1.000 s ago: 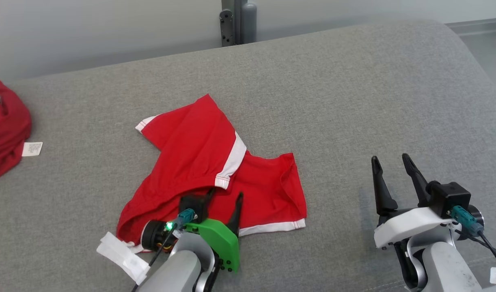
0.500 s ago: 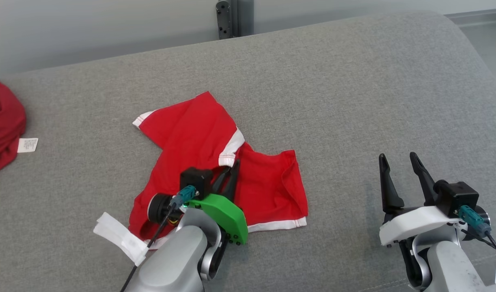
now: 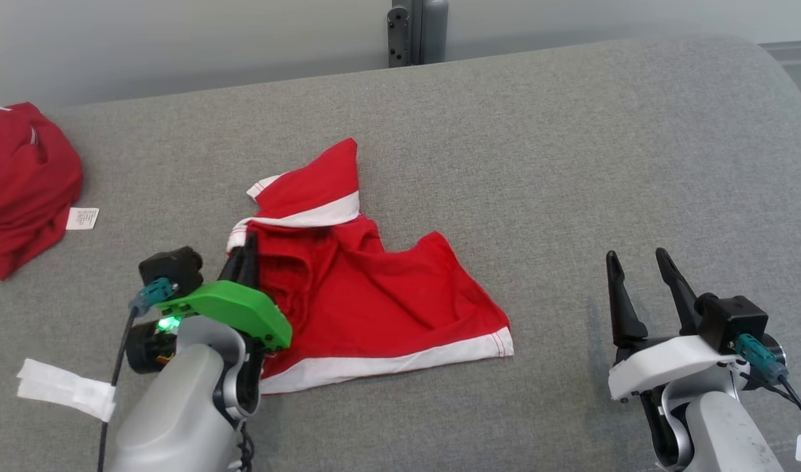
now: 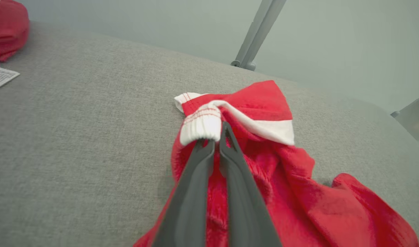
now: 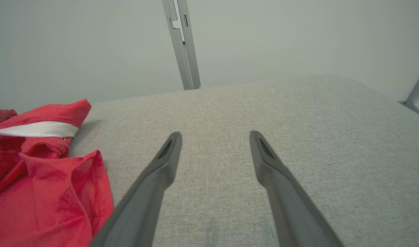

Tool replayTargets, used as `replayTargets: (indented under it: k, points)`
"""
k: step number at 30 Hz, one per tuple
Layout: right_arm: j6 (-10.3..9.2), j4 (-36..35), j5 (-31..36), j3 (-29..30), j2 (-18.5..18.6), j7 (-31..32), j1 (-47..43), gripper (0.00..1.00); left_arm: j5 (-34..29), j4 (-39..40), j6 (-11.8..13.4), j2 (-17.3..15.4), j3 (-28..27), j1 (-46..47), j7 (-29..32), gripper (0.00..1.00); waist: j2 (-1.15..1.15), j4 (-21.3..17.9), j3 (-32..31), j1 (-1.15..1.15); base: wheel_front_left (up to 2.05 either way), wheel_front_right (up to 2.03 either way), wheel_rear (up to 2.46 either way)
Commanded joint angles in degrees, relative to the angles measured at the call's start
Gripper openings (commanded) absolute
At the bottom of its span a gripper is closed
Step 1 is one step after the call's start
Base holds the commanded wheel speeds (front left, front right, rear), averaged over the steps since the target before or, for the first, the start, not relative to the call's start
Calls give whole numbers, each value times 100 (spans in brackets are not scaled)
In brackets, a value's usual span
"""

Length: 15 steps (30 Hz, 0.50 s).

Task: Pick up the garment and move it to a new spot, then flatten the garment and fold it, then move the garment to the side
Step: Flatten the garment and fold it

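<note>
Left tool [image 4: 217,140]: clamped on the white band of the red garment [image 3: 374,301].
Garment: lying rumpled.
Right tool [image 3: 635,259]: jaws wide, holding nothing, well right of garment.

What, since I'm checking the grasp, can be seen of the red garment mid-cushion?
The red garment is soft knit cloth with white bands stitched in red. It lies crumpled and wrinkled on the gray cushion, its far corner peaked up. The left gripper has its jaws shut on a white-banded edge at its left side.
</note>
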State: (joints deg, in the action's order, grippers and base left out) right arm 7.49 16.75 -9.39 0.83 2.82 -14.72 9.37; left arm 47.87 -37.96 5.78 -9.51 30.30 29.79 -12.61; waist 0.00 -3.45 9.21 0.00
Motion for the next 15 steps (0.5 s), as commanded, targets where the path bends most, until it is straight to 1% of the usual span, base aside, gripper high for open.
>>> replayTargets:
  k: [1, 4, 9, 10, 12, 14, 15]
  points:
    - [0, 4, 27, -2, 14, -25, -2, 100, 99, -121, -18, -75, -55, 9, 30, 0, 0, -33, 34, 0, 0, 0, 0]
    - [0, -4, 52, 4, 14, -25, 25, 100, 156, -431, -8, -186, -168, 85, 71, 0, 0, -77, 88, 0, 0, 0, 0]
    - [0, -16, 77, -9, 13, -25, 50, 100, 259, -957, -67, -244, -245, 220, 121, 0, 0, -130, 131, 0, 0, 0, 0]
    - [0, -18, 79, -12, 13, -23, 52, 100, 277, -1034, -81, -246, -254, 245, 114, 12, 0, -137, 133, 0, 0, 0, 0]
    - [0, -22, 93, -17, 13, -13, 54, 100, 297, -1219, -131, -250, -255, 279, 138, 22, 0, -144, 129, 0, 0, 0, 0]
    - [0, -24, 105, -21, 13, 7, 48, 100, 298, -1392, -185, -268, -256, 349, 107, 40, 0, -144, 115, 0, 0, 0, 0]
    - [0, -29, 113, -19, 13, 13, 46, 100, 296, -1455, -204, -270, -258, 385, 82, 45, 0, -142, 108, 0, 0, 0, 0]
